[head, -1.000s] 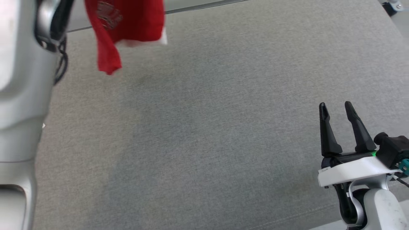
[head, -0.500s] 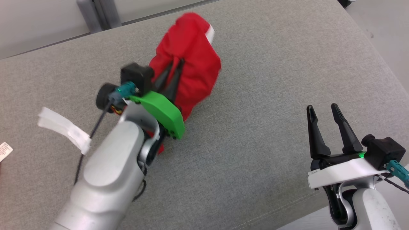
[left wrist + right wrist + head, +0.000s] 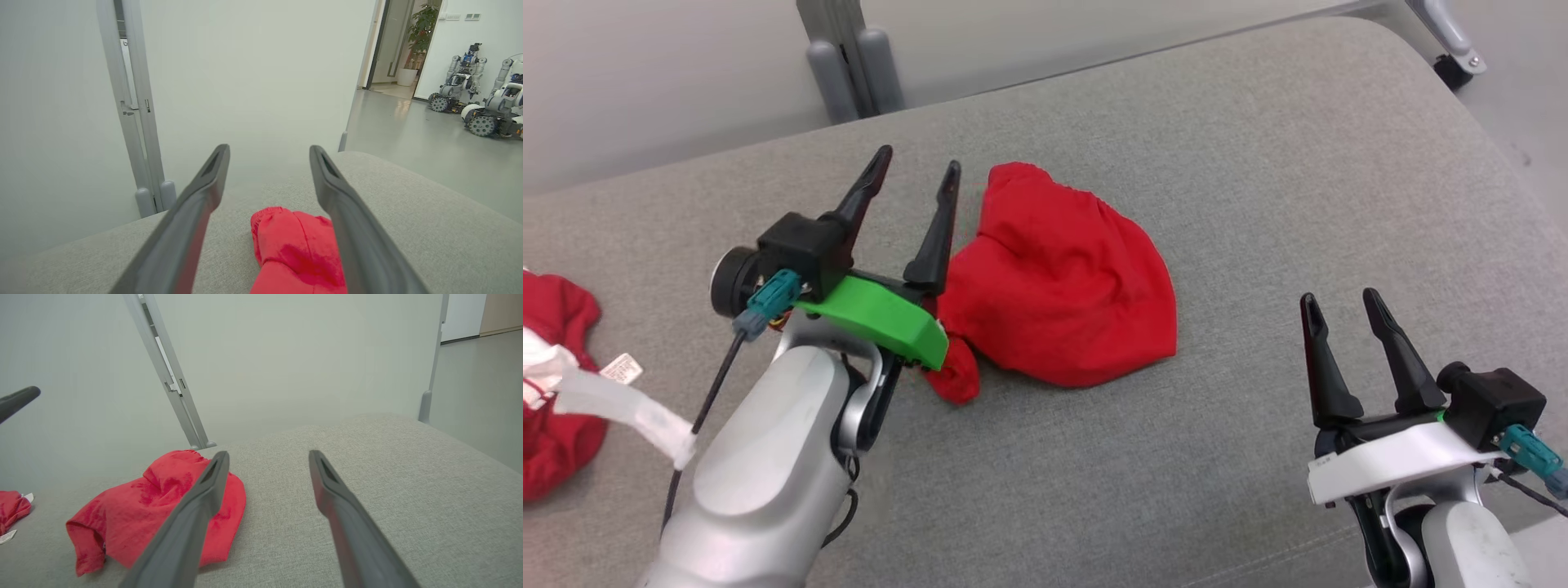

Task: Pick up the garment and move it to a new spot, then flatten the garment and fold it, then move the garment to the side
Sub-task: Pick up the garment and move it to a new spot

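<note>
Red garment (image 3: 1058,282): crumpled heap on grey padded surface (image 3: 1298,147), near centre, gripped by nothing. Left gripper (image 3: 917,161): at garment's left edge, fingers spread wide, empty; contact with cloth unclear. Right gripper (image 3: 1339,296): well apart at lower right, fingers likewise spread, empty. Second red cloth (image 3: 556,392), white-tagged, at far left.

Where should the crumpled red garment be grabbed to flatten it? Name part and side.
Probably pinch the small lobe sticking out of the red garment nearest the robot, coming from the left with the open left gripper; the rest is a rounded mound.
</note>
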`<state>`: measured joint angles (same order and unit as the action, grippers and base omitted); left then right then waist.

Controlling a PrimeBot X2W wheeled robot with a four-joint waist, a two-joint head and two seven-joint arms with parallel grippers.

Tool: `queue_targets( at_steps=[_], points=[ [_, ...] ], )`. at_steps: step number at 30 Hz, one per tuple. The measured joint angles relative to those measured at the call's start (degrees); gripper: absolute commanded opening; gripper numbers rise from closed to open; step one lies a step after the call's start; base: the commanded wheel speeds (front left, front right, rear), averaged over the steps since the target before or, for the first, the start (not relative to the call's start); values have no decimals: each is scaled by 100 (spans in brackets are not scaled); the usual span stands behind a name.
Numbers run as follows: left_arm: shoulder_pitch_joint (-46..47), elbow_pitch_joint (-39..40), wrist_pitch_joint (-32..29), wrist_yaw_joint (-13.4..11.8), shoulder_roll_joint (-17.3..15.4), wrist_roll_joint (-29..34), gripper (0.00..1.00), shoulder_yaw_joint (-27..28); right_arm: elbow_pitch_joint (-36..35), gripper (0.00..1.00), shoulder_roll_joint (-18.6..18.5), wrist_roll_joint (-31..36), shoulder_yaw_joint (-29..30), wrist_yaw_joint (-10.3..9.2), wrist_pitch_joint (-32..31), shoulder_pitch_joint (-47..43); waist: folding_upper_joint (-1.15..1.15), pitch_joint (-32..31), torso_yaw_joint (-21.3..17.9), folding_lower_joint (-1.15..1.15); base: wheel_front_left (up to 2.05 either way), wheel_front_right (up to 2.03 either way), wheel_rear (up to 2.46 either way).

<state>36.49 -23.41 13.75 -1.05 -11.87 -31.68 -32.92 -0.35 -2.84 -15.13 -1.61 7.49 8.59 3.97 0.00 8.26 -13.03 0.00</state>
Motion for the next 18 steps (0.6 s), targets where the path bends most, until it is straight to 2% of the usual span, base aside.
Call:
queue_targets(
  at_steps=[11,18],
  points=[
    [-1232,848,103,-433,-825,15,100,612,-191,100,-1,82,86,0,-174,-315,0,-491,623,0,0,0,0],
    [-1988,1322,122,-614,-1076,-104,100,1022,-304,100,-3,125,165,0,-276,-472,0,-695,1083,0,0,0,0]
  ],
)
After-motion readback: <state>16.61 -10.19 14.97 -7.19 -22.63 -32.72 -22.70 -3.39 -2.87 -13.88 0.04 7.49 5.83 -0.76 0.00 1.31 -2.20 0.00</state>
